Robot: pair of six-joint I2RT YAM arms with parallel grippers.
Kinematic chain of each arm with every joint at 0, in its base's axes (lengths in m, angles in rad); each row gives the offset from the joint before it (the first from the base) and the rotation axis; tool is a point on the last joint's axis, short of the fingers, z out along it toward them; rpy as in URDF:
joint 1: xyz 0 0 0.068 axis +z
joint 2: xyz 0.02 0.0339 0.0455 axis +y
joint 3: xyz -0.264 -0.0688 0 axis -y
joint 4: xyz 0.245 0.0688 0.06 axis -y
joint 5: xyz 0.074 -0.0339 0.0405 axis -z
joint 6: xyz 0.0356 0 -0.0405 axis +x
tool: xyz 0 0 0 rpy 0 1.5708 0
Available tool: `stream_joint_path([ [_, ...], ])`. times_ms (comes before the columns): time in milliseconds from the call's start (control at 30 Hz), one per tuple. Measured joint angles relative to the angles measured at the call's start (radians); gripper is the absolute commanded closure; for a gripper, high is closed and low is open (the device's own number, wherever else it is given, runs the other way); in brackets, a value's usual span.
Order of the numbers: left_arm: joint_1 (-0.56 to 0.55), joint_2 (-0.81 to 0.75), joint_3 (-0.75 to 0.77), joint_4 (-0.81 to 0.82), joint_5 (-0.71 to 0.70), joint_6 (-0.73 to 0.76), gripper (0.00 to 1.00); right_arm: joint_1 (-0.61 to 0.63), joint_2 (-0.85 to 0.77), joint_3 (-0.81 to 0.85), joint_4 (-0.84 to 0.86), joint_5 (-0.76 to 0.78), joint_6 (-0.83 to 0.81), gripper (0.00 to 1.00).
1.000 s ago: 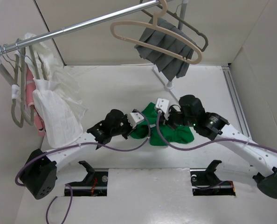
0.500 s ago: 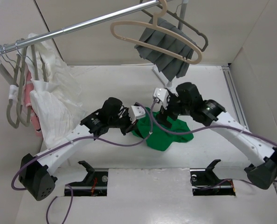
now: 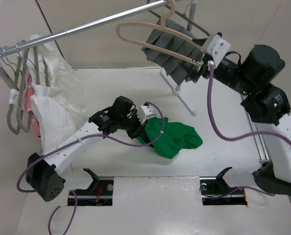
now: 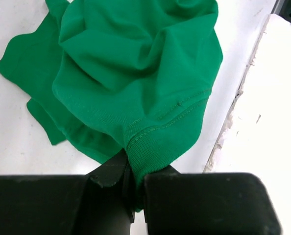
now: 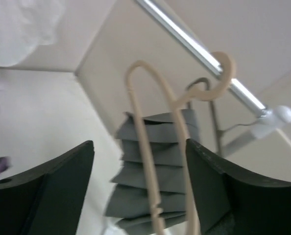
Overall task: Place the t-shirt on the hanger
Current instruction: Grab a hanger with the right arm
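Jaws of our left gripper (image 4: 134, 182) are clamping the ribbed hem of the crumpled green t-shirt (image 4: 135, 73), white table (image 4: 18, 156) showing past its edges; our right gripper (image 5: 138, 188) is gaping wide before the smooth, curved beige hanger (image 3: 119, 30).

Beige hanger (image 5: 145, 161) hooked on rail (image 5: 184, 40), grey pleated cloth (image 5: 163, 169) behind, fingers (image 5: 57, 191) spread apart

The left arm (image 3: 69, 147) stretches low and forward from its base at the near left. The left gripper (image 4: 133, 171) has both fingers pinched tight together on a ribbed edge of the t-shirt (image 4: 135, 73). The right arm (image 3: 265, 105) stands tall and is folded at the elbow, its forearm reaching up and to the left. The right gripper (image 5: 139, 147) is held high with its fingers spread wide, gripping nothing.
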Motion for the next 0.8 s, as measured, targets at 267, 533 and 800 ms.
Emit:
stream_joint_path([
  [267, 0.0, 0.0, 0.004, -0.006, -0.044, -0.008, 1.0, -0.093, 0.251, 0.14, 0.046, 0.068, -0.094, 0.35],
  [533, 0.0, -0.001, 0.004, -0.006, -0.047, -0.009, 1.0, -0.191, 0.375, 0.173, 0.073, 0.048, -0.121, 0.65],
  [800, 0.0, -0.009, 0.004, -0.006, -0.053, -0.01, 1.0, -0.208, 0.389, 0.18, 0.075, -0.119, -0.121, 0.94],
])
